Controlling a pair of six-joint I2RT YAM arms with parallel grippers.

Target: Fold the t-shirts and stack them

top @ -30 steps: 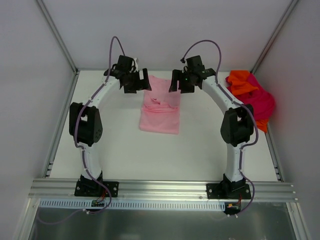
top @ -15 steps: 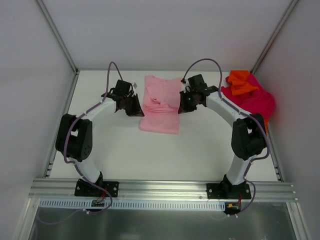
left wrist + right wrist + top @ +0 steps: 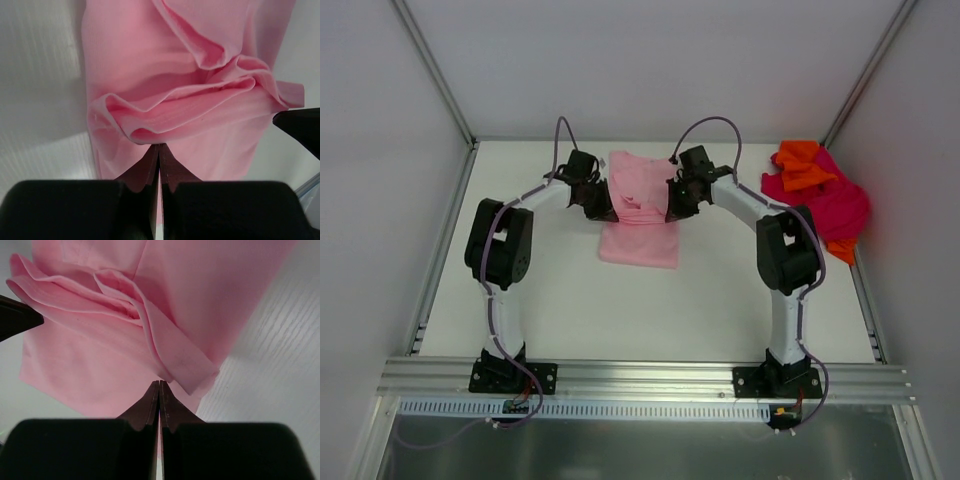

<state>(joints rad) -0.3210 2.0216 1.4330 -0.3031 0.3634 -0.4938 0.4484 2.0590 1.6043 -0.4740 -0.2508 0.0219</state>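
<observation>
T-shirts [image 3: 640, 228]: 3; hands [image 3: 159, 148]: 2

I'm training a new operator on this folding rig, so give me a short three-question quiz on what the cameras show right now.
1. True or false: the left gripper stands wide open over bare table.
2. Which garment do the left gripper and the right gripper both pinch? A. orange t-shirt B. pink t-shirt C. magenta t-shirt
3. In the top view, where on the table do the two unfolded shirts lie?

Key:
1. False: it is shut on the pink t-shirt's side edge.
2. B.
3. At the far right corner, with the orange t-shirt and magenta t-shirt heaped together.
</observation>
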